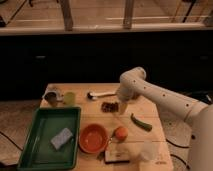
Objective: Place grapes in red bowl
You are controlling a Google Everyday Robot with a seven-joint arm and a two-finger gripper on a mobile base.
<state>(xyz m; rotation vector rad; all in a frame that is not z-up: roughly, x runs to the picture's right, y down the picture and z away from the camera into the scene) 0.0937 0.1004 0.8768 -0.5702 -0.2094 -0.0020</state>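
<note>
We see our gripper (121, 106) low over the table (90, 116), fingers apart, just right of the grapes (109, 106). The red bowl (93, 137) sits nearer, slightly left of them.

A single arm (165, 98) is seen, clad throughout in smooth, off-white casing. Its long link is shaped as a round tube, slightly thicker toward the body. It is joined by a bulbous, dome-capped joint (133, 80) to a shorter, stubbier segment of the same pale colour. A broader white mass (202, 137) of the body is shown at the right edge. The claw (121, 106) is carried at the lower end of the short segment. It is cream-toned and tapering, and it is found low over the worktop (92, 116), just right of the grapes (109, 106), with its fingers parted. Small dark dots can be made out on the casing.
</note>
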